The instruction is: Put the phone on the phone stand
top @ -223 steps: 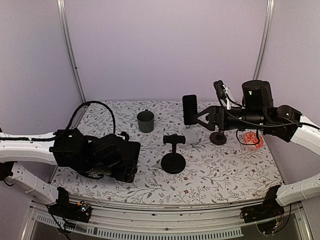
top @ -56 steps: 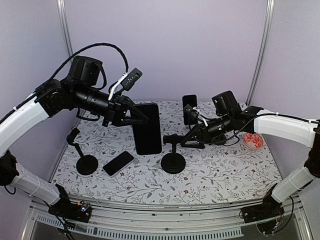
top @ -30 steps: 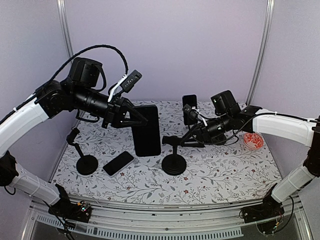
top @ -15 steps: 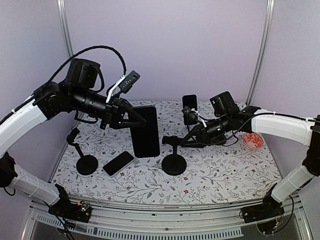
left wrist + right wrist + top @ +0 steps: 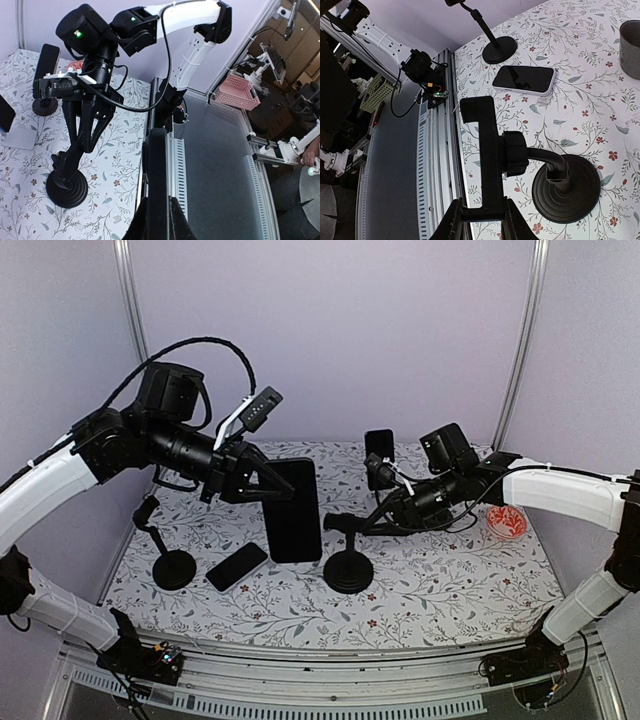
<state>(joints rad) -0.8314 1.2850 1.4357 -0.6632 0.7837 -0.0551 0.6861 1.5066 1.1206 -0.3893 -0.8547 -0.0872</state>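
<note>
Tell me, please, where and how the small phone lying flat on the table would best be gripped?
Probably across the two long edges of the small phone, near its middle, coming straight down from above. It lies flat on the table, dark face up, so only its thin sides offer opposing faces, and its narrow width suits a pinch.

A narrow gap separates the phone (image 5: 292,510) from the stand (image 5: 348,568); its right side and the front lie open.

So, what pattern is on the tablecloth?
White with grey leafy twigs and small red flowers; the tablecloth shows best in the right wrist view.
</note>
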